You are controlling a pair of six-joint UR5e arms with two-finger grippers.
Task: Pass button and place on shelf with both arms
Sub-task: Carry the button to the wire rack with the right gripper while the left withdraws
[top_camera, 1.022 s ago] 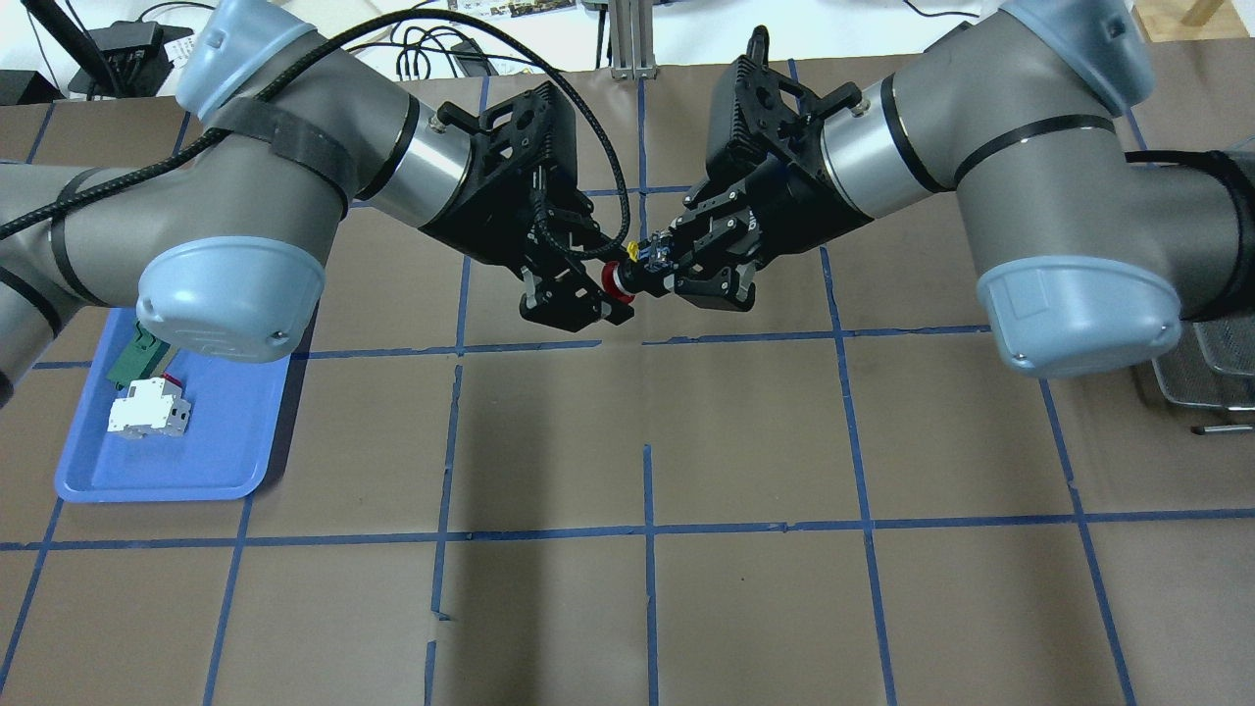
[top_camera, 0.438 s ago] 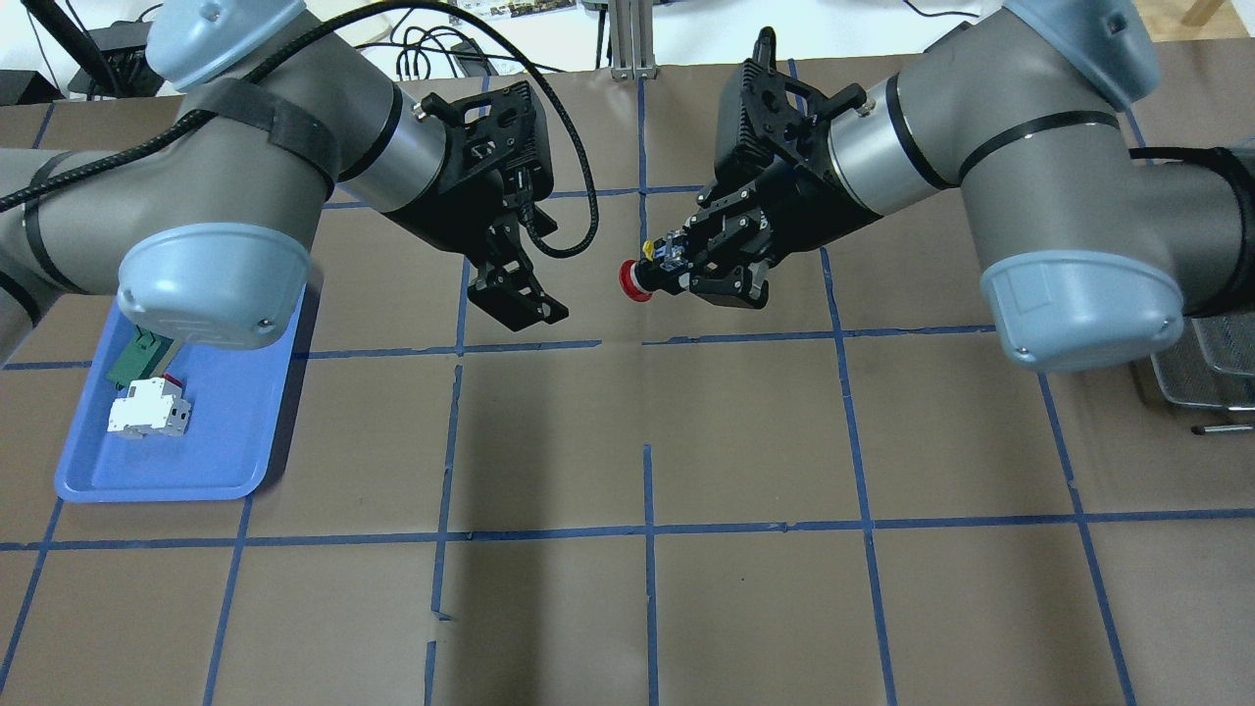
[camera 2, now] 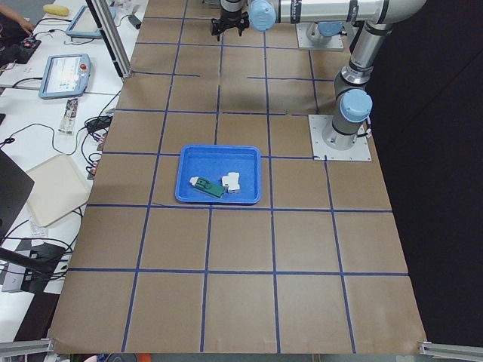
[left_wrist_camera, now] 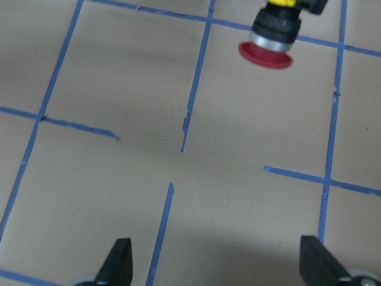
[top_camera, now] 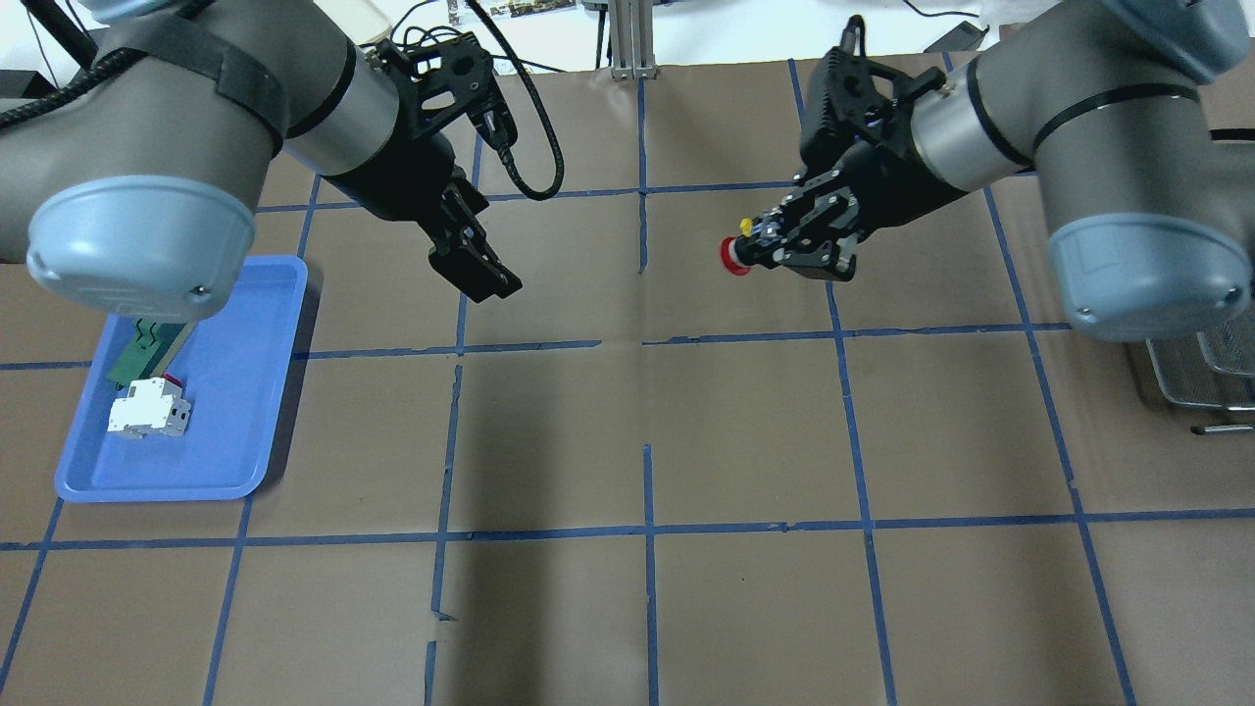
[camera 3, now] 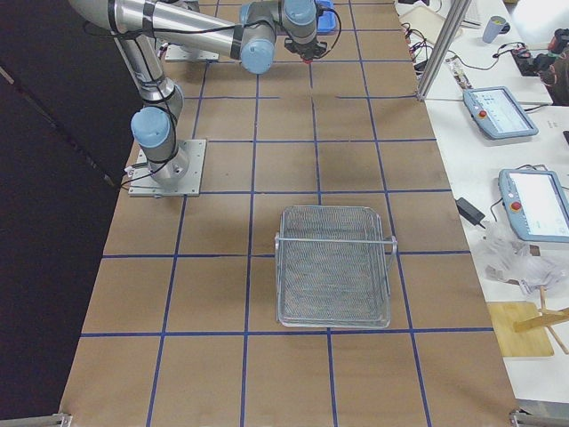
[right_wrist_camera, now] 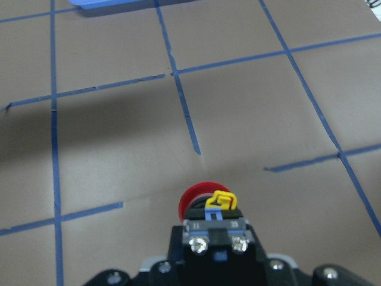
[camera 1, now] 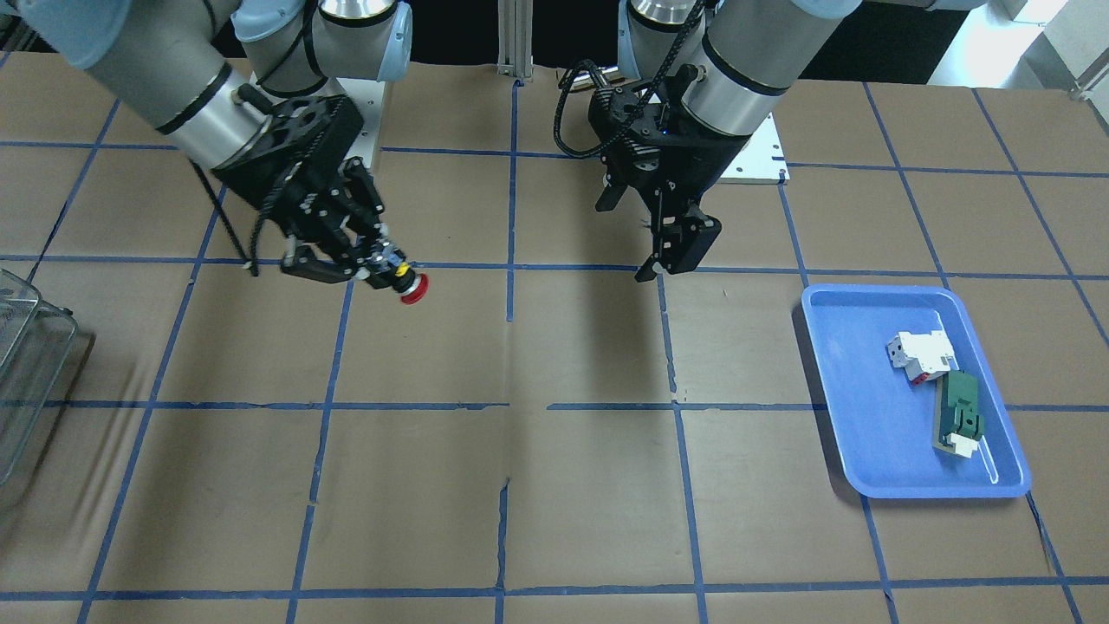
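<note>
Black right pincer [top_camera: 779,247]: I see it clamped on the blue-grey block base of the small red-capped, yellow-ringed push-button [top_camera: 732,256], which hangs in the air above the brown paper-covered counter [top_camera: 647,422].
Push-button axis: slanting steeply downward, along the counter's length; the red cap faces the silver left arm [top_camera: 196,108], tipped steeply downward.
Black left pincer [top_camera: 480,275]: spread wide, well apart from the push-button.
Blue plastic tray [top_camera: 235,431]: holds a white block [top_camera: 147,407] and a green flat piece [top_camera: 137,358].

Gap between left gripper [top_camera: 477,271] and right gripper [top_camera: 771,247]; blue tray [top_camera: 235,412] far left.
</note>
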